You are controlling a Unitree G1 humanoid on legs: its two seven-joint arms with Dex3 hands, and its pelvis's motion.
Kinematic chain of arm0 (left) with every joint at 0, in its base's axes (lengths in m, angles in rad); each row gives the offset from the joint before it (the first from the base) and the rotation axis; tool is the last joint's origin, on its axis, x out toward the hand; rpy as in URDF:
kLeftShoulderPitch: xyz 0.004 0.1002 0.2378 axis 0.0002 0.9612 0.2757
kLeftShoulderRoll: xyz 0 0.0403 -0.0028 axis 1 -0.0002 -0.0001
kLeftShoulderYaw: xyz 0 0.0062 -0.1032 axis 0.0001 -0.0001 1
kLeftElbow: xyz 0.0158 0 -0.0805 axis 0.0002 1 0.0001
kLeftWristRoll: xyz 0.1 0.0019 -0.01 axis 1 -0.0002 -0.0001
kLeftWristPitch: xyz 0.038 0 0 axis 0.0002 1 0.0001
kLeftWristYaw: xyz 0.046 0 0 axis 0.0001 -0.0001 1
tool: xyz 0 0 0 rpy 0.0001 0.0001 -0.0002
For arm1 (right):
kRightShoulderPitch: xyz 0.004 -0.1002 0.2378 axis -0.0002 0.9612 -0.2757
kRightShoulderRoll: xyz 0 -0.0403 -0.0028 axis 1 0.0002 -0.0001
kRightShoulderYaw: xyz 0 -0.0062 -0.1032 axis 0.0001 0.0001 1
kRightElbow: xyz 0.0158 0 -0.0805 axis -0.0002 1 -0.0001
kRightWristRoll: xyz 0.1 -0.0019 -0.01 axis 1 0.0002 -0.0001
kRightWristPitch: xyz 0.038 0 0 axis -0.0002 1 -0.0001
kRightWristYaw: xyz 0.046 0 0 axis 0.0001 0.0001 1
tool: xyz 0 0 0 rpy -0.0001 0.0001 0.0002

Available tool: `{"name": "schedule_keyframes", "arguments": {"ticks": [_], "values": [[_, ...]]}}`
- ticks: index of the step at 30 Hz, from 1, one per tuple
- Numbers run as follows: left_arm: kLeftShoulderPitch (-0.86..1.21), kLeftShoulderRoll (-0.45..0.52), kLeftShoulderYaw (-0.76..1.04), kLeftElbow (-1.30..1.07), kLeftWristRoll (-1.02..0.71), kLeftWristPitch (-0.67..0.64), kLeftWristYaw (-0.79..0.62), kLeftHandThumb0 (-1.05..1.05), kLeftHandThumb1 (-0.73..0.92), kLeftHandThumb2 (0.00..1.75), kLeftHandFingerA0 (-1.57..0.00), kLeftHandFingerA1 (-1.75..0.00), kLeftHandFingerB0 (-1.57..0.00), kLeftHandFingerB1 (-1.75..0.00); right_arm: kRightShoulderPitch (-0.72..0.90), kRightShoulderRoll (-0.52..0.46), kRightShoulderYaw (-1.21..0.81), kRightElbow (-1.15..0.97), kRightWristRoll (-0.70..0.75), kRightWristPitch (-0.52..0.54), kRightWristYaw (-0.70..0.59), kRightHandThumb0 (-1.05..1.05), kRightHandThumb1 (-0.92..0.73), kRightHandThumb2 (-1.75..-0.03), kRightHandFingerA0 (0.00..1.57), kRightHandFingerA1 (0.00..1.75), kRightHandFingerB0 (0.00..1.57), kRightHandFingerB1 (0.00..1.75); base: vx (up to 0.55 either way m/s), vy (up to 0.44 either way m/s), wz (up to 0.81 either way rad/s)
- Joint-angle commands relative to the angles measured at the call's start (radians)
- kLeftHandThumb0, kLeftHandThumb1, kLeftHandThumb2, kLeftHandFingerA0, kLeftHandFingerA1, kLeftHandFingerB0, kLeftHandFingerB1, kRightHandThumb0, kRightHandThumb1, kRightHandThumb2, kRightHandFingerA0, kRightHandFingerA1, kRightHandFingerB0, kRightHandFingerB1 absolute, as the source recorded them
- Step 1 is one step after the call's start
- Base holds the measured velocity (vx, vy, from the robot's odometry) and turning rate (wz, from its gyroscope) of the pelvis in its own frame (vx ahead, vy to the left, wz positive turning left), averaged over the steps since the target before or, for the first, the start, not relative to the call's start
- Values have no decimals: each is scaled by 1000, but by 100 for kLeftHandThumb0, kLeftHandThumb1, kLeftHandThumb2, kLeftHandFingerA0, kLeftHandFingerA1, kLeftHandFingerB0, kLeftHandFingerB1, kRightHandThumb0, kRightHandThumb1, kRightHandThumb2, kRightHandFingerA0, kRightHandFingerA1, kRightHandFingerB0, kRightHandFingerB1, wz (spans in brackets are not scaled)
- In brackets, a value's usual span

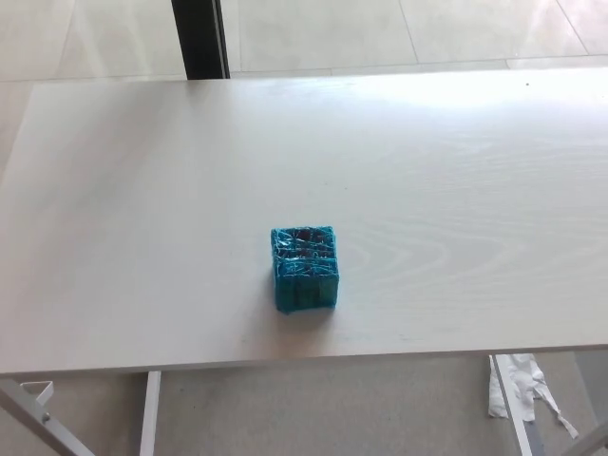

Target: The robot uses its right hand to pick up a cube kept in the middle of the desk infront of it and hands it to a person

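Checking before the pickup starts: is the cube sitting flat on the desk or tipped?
Flat. The teal cube rests squarely on the white desk, top face up, nothing touching it.

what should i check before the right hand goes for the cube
1. Teal cube wrapped in shiny tape in view: ok.
2. Cube resting flat on the pale wood-grain desk, apart from the edges: ok.
3. Nothing else on the desk around the cube: ok.
4. Right hand position: cannot tell, not in view.
5. Person ready to receive: cannot tell, nobody in view.
6. White crumpled scrap on the floor lies below the desk, off the reach path: ok.
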Motion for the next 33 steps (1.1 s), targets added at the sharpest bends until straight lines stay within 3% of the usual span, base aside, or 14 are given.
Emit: {"name": "schedule_keyframes", "arguments": {"ticks": [1,4,6,8,9,10,24,25,27,28,30,31,32,33], "values": [[-5,14,8,15,-13,-14,-19,-50,71,61,-55,-55,-48,-41,-1,-14,-19,13,36,-51,27,-51,-54,-56,47,50,38,33,0,0,0],[-2,10,16,23,-18,-15,-18,-51,69,61,-56,-53,-48,-41,-8,-18,-16,32,31,-56,22,-51,-55,-57,52,52,38,33,0,0,0],[2,12,10,22,-12,-21,-22,-51,72,61,-54,-53,-49,-42,-7,-21,-13,38,30,-64,27,-51,-55,-57,44,48,36,32,0,0,0],[4,13,7,20,-10,-20,-28,-52,72,61,-54,-53,-49,-41,-7,-24,-8,42,28,-67,31,-52,-54,-57,45,48,36,32,0,0,0],[6,15,7,19,-10,-25,-31,-52,71,61,-56,-54,-50,-42,-11,-20,-16,41,39,-63,38,-56,-43,-79,46,58,29,45,0,0,0],[4,16,11,17,-15,-24,-33,-52,71,61,-57,-55,-52,-42,-14,-20,-18,45,43,-59,42,-52,-54,-57,49,49,35,33,0,0,0],[0,16,7,16,-10,-23,-33,-53,72,62,-55,-54,-52,-42,-4,-15,-22,37,56,-74,39,-53,-54,-57,48,50,38,33,0,0,0],[0,15,8,17,-11,-25,-34,-52,72,61,-56,-54,-51,-42,-3,-17,-22,37,55,-78,38,-54,-56,-56,38,48,37,32,0,0,0],[-1,15,8,21,-10,-20,-30,-52,72,62,-54,-51,-48,-40,-12,-8,-69,30,112,-45,63,-54,-56,-57,30,53,37,32,0,0,0],[-5,12,6,24,-8,-17,-26,-52,73,61,-54,-51,-47,-40,-14,-6,-96,23,140,-36,79,-60,-44,-78,12,50,29,45,0,0,0],[-5,10,4,27,-6,-16,-25,-52,73,61,-54,-51,-47,-40,-19,-9,-110,24,138,-26,77,-60,-44,-78,12,50,29,45,0,0,0],[-2,12,13,24,-16,-17,-32,-52,71,61,-56,-54,-54,-43,-25,-9,-134,16,159,-18,82,-59,-53,-60,89,146,35,33,0,0,0],[-3,10,7,23,-11,-14,-28,-52,71,61,-56,-56,-53,-43,-31,-20,-138,21,155,-13,85,-65,-44,-81,105,139,29,46,0,0,0],[-3,10,7,20,-11,-12,-28,-52,72,61,-56,-56,-53,-43,-35,-24,-148,20,161,-15,82,-66,-44,-81,103,135,29,45,0,0,0]]}}
